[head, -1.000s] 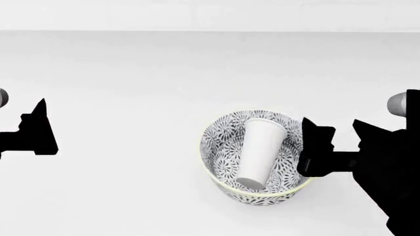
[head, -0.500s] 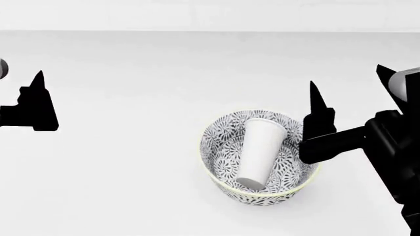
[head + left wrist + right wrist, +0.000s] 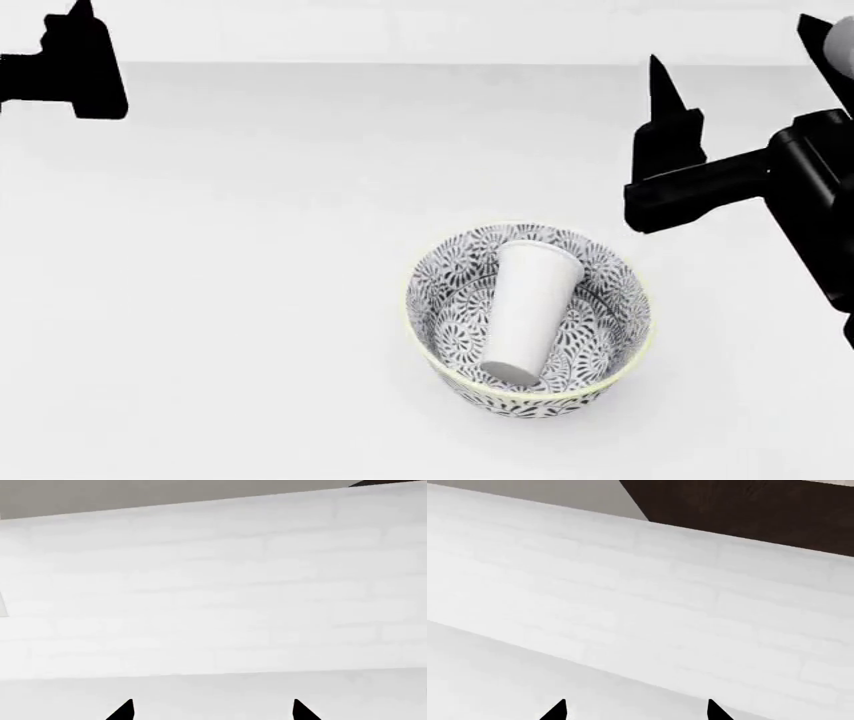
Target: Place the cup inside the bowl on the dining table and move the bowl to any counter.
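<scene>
left tool (image 3: 67, 60): we see it cut by the frame edge | right tool (image 3: 667, 150): one finger visible | cup (image 3: 531, 310) base visible inside bowl (image 3: 454, 385)

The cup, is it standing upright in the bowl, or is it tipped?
Tipped: the cup lies slanted inside the bowl, its wide mouth leaning toward the far rim.

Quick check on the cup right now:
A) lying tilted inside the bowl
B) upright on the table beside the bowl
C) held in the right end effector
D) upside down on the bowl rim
A: in the head view the white cup lies tilted inside the floral bowl, base down toward the near wall and open end leaning on the far rim, with both end effectors clear of it.
</scene>
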